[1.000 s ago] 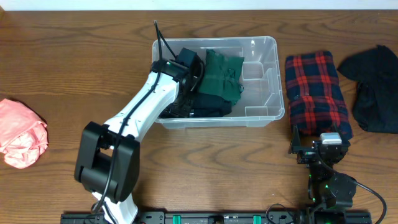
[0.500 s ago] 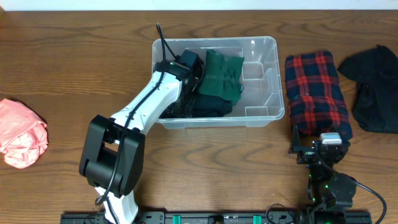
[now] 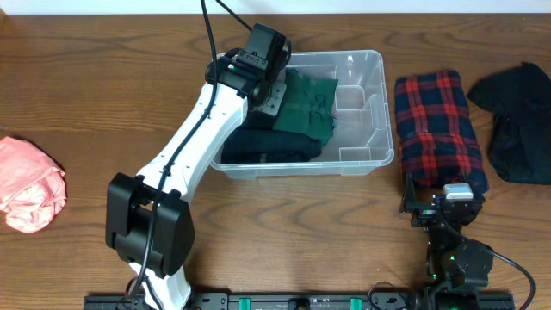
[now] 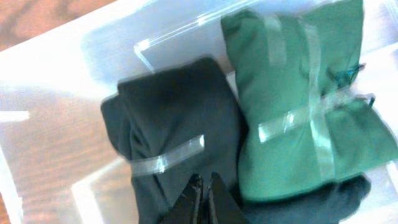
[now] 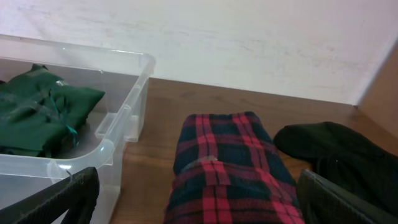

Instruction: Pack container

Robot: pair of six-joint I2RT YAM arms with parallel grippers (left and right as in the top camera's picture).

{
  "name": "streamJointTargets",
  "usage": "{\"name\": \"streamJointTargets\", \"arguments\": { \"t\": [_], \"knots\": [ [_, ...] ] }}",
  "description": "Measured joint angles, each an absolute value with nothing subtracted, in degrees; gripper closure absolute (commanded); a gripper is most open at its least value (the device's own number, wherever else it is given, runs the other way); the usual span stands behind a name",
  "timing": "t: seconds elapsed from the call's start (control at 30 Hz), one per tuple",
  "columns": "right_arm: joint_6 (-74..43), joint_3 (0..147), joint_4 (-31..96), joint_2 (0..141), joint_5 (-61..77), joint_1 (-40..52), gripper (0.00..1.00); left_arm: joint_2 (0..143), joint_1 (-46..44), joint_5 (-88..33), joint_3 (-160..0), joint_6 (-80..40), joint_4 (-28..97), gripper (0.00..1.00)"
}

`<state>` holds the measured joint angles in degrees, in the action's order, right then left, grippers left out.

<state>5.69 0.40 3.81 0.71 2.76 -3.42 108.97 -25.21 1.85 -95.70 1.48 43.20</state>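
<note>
Left claw (image 4: pixel 203 186) is hanging over the container (image 3: pixel 370 103), tips pinched together, carrying nothing. Container is sitting on the desk directly below it. From the right claw (image 5: pixel 198 180) it's lying ahead and to the left. Right claw is idling with its jaws wide apart and empty, with the plaid bundle (image 5: pixel 227 168) just ahead of it and the black garment (image 5: pixel 336 149) ahead-right.

Below the left claw, the dark bundle (image 4: pixel 168 130) and green bundle (image 4: pixel 298 106) are lying side by side, touching, both taped. The bin's end nearer the right claw is showing bare floor.

I'm reading the container as light, thin-walled, slick plastic. Walls are probably flexing under a pinch, and it's likely sliding on the desk if shoved. If I'm moving it, I'm taking the thick rim on a long side, not the wall. The loads are looking soft and squashable, so I'm planning on gripping the plaid one across its middle to stop it unrolling. Pink cloth (image 3: pixel 30 185) is lying well away to the left of the left claw.
</note>
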Motion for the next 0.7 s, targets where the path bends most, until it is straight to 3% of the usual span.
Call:
{"name": "streamJointTargets", "arguments": {
  "t": [0.7],
  "knots": [
    [5.7,0.4,3.8,0.7,2.7,-3.4,0.01,121.2,-25.2,-0.8,-95.7,-0.9,36.7,0.94]
  ]
}}
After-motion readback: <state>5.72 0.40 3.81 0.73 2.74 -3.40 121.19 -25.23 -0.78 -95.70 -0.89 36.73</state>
